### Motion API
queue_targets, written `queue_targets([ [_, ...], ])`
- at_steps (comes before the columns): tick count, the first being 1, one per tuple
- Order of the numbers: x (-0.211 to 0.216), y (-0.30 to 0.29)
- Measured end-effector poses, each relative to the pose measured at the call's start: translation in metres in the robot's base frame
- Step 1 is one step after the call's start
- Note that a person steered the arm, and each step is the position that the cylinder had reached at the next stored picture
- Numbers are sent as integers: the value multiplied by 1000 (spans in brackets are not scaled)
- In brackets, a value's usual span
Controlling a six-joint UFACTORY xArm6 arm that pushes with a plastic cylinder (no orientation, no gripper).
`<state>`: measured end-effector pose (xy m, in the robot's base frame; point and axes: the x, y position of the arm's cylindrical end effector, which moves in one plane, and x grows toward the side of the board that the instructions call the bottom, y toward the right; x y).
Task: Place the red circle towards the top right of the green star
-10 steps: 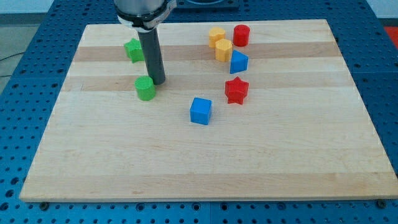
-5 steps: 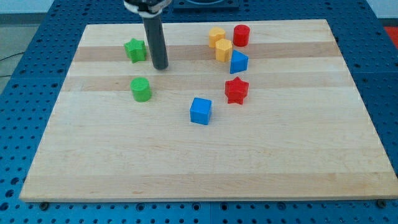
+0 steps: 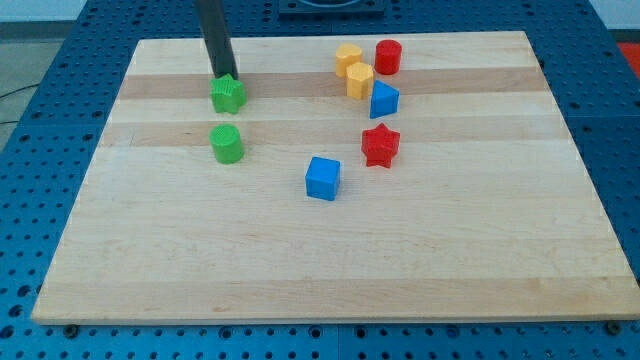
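The red circle (image 3: 388, 56) stands near the view's top, right of centre. The green star (image 3: 228, 94) lies at the upper left of the board. My tip (image 3: 222, 76) is at the star's top edge, touching it or nearly so, far to the left of the red circle. The rod rises out of the view's top.
A green cylinder (image 3: 227, 144) sits just below the green star. Two yellow blocks (image 3: 349, 58) (image 3: 360, 79) and a blue block (image 3: 384, 99) cluster beside the red circle. A red star (image 3: 380, 144) and a blue cube (image 3: 323, 178) lie near the middle of the wooden board (image 3: 320, 260).
My tip moved across the board from beside the green cylinder to the star's top edge. The green star shifted a little down and to the right. The green cylinder slid slightly left earlier.
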<state>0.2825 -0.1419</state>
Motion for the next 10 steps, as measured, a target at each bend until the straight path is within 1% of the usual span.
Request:
queue_targets([
  [1, -28, 9],
  [2, -44, 68],
  [5, -41, 198],
  [6, -65, 218],
  [8, -57, 334],
  [9, -41, 342],
  [10, -36, 272],
])
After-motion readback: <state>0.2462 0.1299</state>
